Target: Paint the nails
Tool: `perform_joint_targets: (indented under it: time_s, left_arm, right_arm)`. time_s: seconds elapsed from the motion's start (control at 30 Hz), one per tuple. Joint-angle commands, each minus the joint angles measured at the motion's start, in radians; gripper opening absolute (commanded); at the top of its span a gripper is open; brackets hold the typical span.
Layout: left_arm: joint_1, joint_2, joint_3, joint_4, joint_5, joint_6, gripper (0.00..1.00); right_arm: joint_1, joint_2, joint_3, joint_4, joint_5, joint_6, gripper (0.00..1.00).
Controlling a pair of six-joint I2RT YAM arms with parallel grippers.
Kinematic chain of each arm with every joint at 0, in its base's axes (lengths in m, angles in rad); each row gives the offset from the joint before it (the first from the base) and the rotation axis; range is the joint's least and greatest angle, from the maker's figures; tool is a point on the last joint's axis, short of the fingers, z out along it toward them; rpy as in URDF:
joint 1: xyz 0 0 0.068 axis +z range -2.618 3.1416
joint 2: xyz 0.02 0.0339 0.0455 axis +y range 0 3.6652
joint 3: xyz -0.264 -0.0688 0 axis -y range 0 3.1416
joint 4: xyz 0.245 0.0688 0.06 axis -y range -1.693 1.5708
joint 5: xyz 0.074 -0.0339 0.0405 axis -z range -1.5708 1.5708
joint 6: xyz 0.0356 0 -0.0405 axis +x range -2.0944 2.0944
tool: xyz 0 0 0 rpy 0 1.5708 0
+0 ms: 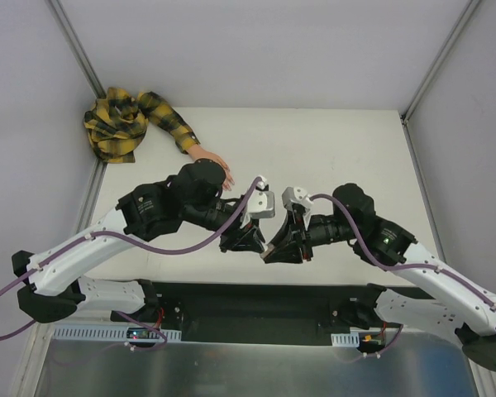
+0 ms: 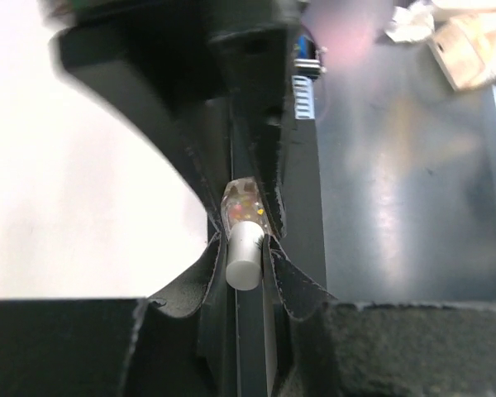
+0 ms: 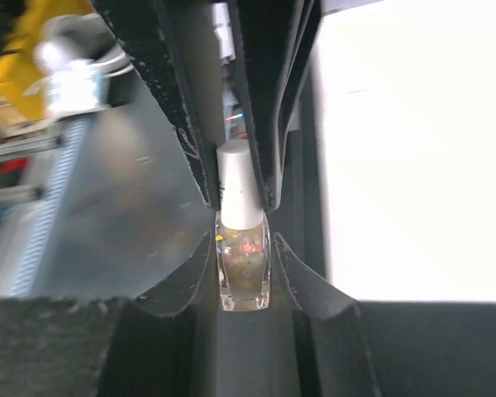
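Note:
The two grippers meet at the table's front middle, shut on opposite ends of a small nail-polish bottle. My left gripper (image 1: pixel 252 238) (image 2: pixel 246 252) is shut on its white cap (image 2: pixel 242 258). My right gripper (image 1: pixel 278 246) (image 3: pixel 244 277) is shut on the clear glass body (image 3: pixel 244 266), which holds glittery polish. The cap (image 3: pixel 238 186) sits on the bottle. The peach mannequin hand (image 1: pixel 210 155) lies at the back left, with a yellow-and-black plaid sleeve (image 1: pixel 167 116). Its fingertips show beside the left arm.
The sleeve's bunched plaid cloth (image 1: pixel 114 126) lies in the back left corner. Grey walls and metal posts (image 1: pixel 76 45) enclose the white table (image 1: pixel 339 157). A dark strip (image 1: pixel 256 299) runs along the near edge by the arm bases.

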Motion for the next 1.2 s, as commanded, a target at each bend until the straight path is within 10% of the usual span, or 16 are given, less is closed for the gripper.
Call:
perform_joint_targets:
  time_s: [0.0, 0.23, 0.4, 0.63, 0.9, 1.17]
  left_arm:
    - [0.005, 0.025, 0.092, 0.049, -0.343, -0.166, 0.00]
    - [0.005, 0.080, 0.169, -0.019, -0.676, -0.459, 0.00]
    - [0.007, 0.166, 0.285, -0.072, -0.730, -0.608, 0.00]
    - [0.011, 0.115, 0.267, -0.050, -0.749, -0.646, 0.05]
    - [0.073, -0.041, 0.099, 0.189, -0.501, -0.588, 0.98]
    - [0.235, -0.282, -0.291, 0.723, 0.007, -0.498, 0.96]
  right_arm:
    - [0.037, -0.087, 0.012, 0.007, 0.407, -0.046, 0.00]
    - [0.374, -0.059, 0.009, 0.139, 1.452, -0.188, 0.00]
    - [0.466, 0.006, 0.029, 0.248, 1.637, -0.294, 0.00]
    - [0.422, -0.068, 0.009, 0.169, 1.424, -0.299, 0.00]
    - [0.215, -0.088, 0.091, -0.037, 0.903, -0.204, 0.00]
    - [-0.041, -0.060, 0.190, -0.105, 0.273, 0.014, 0.00]
